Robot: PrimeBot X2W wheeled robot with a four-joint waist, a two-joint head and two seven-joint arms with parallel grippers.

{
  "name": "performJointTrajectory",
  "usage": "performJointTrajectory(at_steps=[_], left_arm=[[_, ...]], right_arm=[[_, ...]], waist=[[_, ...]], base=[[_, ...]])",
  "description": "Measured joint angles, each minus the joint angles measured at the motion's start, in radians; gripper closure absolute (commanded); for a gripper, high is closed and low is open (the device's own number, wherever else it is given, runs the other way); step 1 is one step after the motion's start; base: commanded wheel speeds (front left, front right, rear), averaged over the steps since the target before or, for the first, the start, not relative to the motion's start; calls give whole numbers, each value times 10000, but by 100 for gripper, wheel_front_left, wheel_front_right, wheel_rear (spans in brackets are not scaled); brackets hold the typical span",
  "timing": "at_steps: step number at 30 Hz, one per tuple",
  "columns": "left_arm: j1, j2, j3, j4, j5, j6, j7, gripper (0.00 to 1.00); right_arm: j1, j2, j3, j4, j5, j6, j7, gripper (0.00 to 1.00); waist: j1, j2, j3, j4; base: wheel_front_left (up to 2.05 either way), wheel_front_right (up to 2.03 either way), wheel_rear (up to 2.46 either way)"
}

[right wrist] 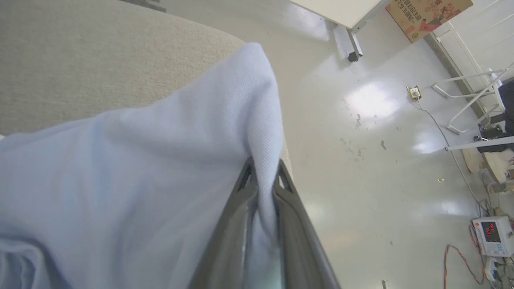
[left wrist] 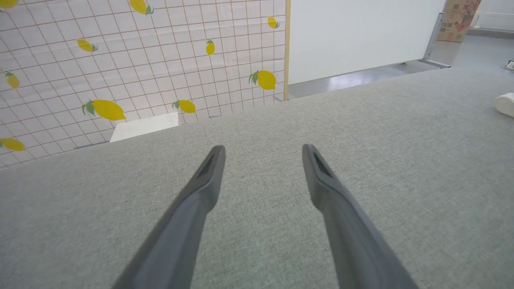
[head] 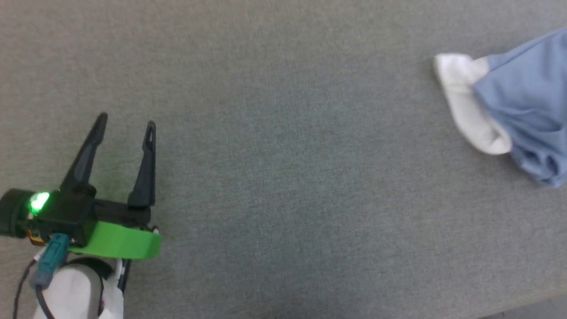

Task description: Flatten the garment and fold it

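Grips a raised fold of the light blue shirt (right wrist: 132, 160) with the right fingers (right wrist: 237, 228), clamped shut on the cloth and drawing it up into a peak close to the rim of the grey counter (head: 283, 177), with bare floor (right wrist: 361, 180) beyond. Reads as a lifting hold: takes the bunched cloth off the surface so as to let it hang, open out and go down flat before any folding. Holds the left fingers (head: 145, 168) wide apart with nothing between them, low over bare counter and well apart from the shirt. Looks parked out of the way there, ready to take a second corner once one comes within reach. Finds the shirt, in the head view, crumpled at the far right and partly cut off by the frame edge. Points its white end toward the middle of the counter and trails the blue body off to the right. Puts the long axis roughly across the counter, left to right, though cannot say for sure with so much out of frame.
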Motion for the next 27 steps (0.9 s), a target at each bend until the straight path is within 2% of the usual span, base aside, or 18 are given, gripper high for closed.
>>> performJointTrajectory(at_steps=[5,18,19,20,21,27], left_arm=[[-307,201,10,-320,146,0,211,0],[-629,512,10,-901,382,8,602,0],[-656,520,12,-924,382,13,610,0],[-681,523,6,-932,382,15,612,0],[-688,525,0,-932,382,21,614,0],[-695,523,-40,-800,382,61,583,0]], right_arm=[[-118,-192,-418,500,-272,0,-382,100],[-892,142,-972,2470,-934,0,-1421,100],[-971,155,-980,2629,-978,0,-1482,73],[-1034,165,-980,2777,-1026,0,-1561,50],[-1084,173,-976,2884,-1051,0,-1618,2],[-1356,215,-922,3687,-1302,0,-1952,0]], waist=[[0,0,676,-66],[0,0,1870,-58],[0,0,1911,-58],[0,0,1941,-58],[0,0,1957,-60],[0,0,1842,-76]], base=[[0,0,0],[0,0,0],[0,0,0],[0,0,0],[0,0,0],[0,0,0]])
